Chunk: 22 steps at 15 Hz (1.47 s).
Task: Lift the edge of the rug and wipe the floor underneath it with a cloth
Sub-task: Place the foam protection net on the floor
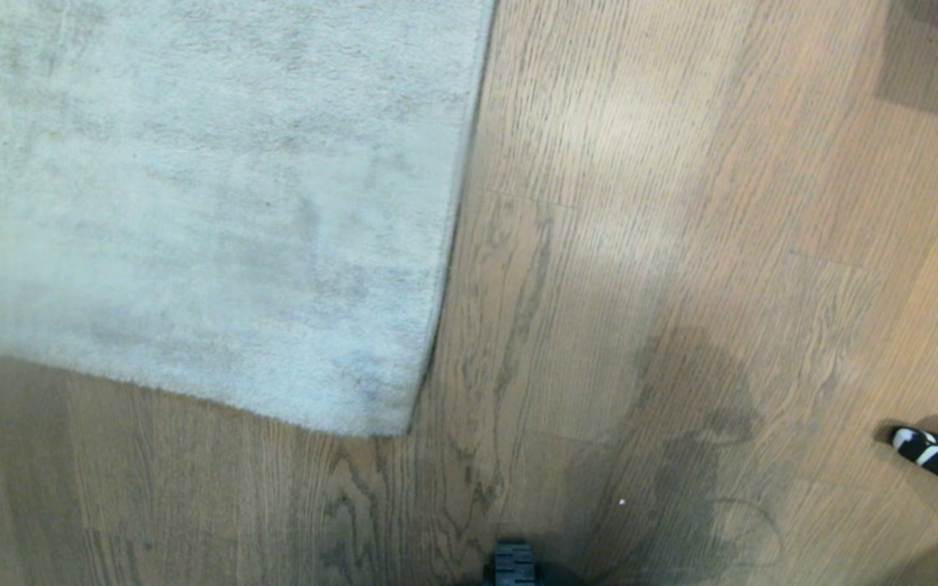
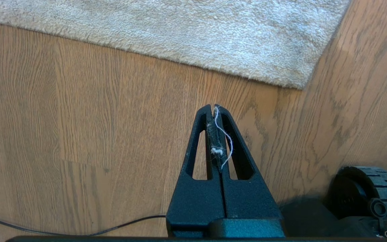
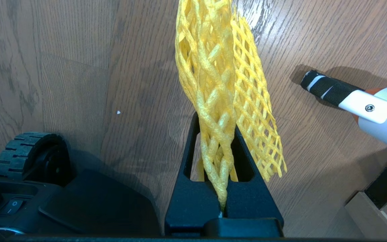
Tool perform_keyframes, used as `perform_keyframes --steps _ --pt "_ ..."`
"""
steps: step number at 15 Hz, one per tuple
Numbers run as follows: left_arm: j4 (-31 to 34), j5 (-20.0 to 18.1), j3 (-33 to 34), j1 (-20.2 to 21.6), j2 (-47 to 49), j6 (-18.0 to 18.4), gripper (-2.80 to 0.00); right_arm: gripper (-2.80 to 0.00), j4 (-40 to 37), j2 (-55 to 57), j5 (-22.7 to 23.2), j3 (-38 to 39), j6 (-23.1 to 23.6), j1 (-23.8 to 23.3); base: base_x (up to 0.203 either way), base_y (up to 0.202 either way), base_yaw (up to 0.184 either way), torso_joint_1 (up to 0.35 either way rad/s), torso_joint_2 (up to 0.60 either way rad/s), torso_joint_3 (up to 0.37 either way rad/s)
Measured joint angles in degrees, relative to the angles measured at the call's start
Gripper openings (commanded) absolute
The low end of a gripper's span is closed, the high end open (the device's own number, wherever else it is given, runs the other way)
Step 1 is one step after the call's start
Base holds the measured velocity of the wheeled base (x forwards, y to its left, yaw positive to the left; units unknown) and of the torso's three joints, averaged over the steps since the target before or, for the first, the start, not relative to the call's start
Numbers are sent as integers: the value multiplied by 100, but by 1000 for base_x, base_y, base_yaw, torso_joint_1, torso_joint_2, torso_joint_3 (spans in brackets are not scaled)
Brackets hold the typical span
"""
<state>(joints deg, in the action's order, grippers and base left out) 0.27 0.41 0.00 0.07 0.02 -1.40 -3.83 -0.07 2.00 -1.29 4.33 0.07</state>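
The pale grey rug fills the far left of the head view and lies flat on the brown wood-grain floor, its rug edge running down to a rounded corner that points toward the near middle. Bare planks lie near and to the right of that corner. In the left wrist view the left gripper hangs above the boards just short of the rug's near border, its black fingers pressed together with nothing held, only a thin white thread and a bit of fluff caught between them. A black wheel of the base shows at the near middle. Further right, the right gripper is clamped on the cloth, a yellow mesh that hangs bunched from between its fingers above the floor. At the right edge a white tool with a black-and-white striped tip rests its tip on the floor, well apart from the rug.
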Motion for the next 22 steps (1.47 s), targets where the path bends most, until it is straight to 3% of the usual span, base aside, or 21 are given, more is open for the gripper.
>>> perform_keyframes --steps 18,22 --pt "-2 9 0 0 0 -5 -280 -280 -13 18 -7 -11 37 0 0 0 0 0 0 0" --pt "0 7 0 0 0 -5 -280 -280 291 626 -120 -79 -59 9 0 0 0 0 0 0"
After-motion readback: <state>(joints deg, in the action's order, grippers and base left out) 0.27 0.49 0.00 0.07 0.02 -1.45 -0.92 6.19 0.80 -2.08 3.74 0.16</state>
